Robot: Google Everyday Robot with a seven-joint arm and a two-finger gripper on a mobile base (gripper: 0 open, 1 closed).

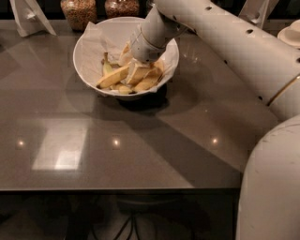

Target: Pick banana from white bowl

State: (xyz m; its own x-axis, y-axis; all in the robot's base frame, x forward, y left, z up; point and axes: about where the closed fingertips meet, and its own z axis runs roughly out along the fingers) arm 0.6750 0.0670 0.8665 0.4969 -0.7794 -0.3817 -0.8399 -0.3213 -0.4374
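Observation:
The white bowl (89, 42) lined with crumpled white paper stands at the back of the dark table. Several yellow bananas lie across its middle and right side. The longest, nearly straight banana (112, 77) lies slanted at the front of the pile, its lower end pointing left. My gripper (139, 71) reaches down into the bowl from the upper right and sits among the bananas, just right of the long banana's upper end. The wrist hides the bananas behind it.
Two glass jars of grains (78, 11) stand just behind the bowl. A white folded stand (29, 18) is at the back left and a white dish (290, 35) at the far right. The table's front edge (117, 188) runs below.

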